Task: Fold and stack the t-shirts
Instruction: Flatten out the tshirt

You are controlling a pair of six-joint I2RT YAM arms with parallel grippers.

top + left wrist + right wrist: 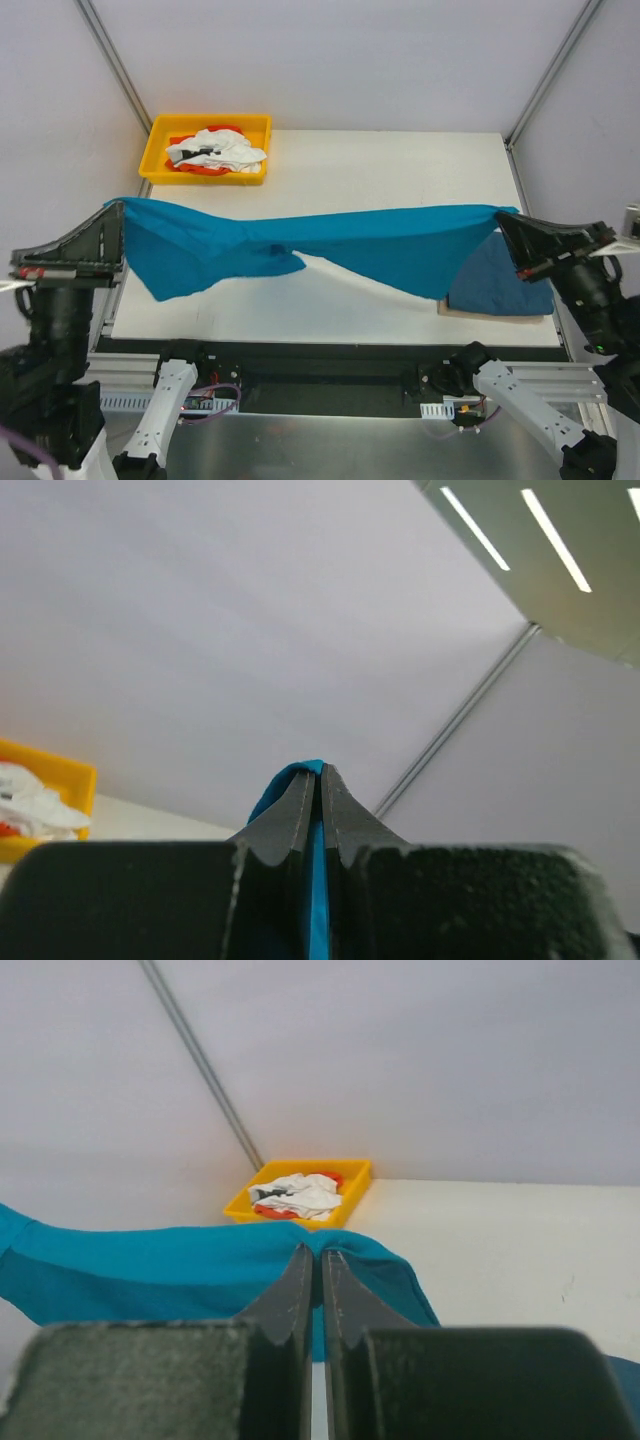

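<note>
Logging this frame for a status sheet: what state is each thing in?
Left gripper: shut on the stretched t-shirt.
Right gripper: shut on its other end.
Stretched t-shirt: unfolded, held up between both grippers, sagging.
Folded t-shirt: folded, flat on the table.
Yellow tray: holds crumpled cloths.

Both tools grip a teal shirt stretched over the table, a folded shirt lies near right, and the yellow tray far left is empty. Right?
No. The tray is not empty: the top view shows crumpled white and orange cloth in it. The rest holds: the left tool and right tool grip the stretched shirt, and the folded shirt lies near right.
</note>
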